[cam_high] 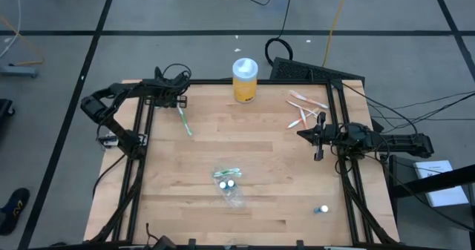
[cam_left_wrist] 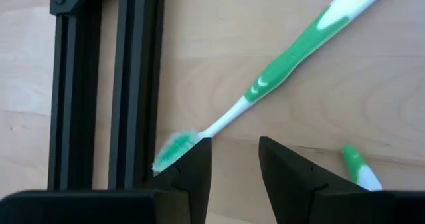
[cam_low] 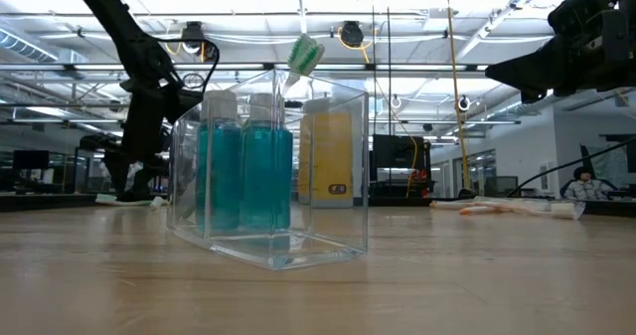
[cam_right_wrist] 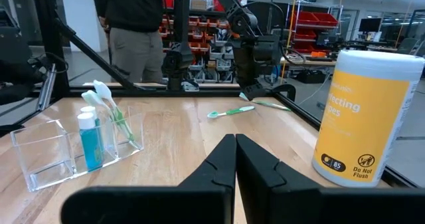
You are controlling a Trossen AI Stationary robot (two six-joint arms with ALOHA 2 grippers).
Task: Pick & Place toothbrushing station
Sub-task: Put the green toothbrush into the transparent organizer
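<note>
The toothbrushing station (cam_high: 228, 185) is a clear plastic box standing on its base at the table's middle near side. It holds two blue bottles (cam_low: 243, 171) and two green-white toothbrushes (cam_low: 303, 52); it also shows in the right wrist view (cam_right_wrist: 73, 151). My left gripper (cam_left_wrist: 234, 161) is open at the table's far left, over a green-white toothbrush (cam_left_wrist: 285, 68) that lies flat on the wood. The brush's head (cam_left_wrist: 174, 147) shows beside one fingertip. My right gripper (cam_right_wrist: 236, 154) is shut and empty, held above the table's right side (cam_high: 318, 137).
A yellow jar with a white lid (cam_high: 245, 79) stands at the far edge. Several pink-white toothbrushes (cam_high: 306, 110) lie at the far right. A small white-blue piece (cam_high: 321, 208) lies near right. Black frame rails (cam_left_wrist: 99, 84) run beside the left gripper. A person (cam_right_wrist: 136, 24) stands beyond the table.
</note>
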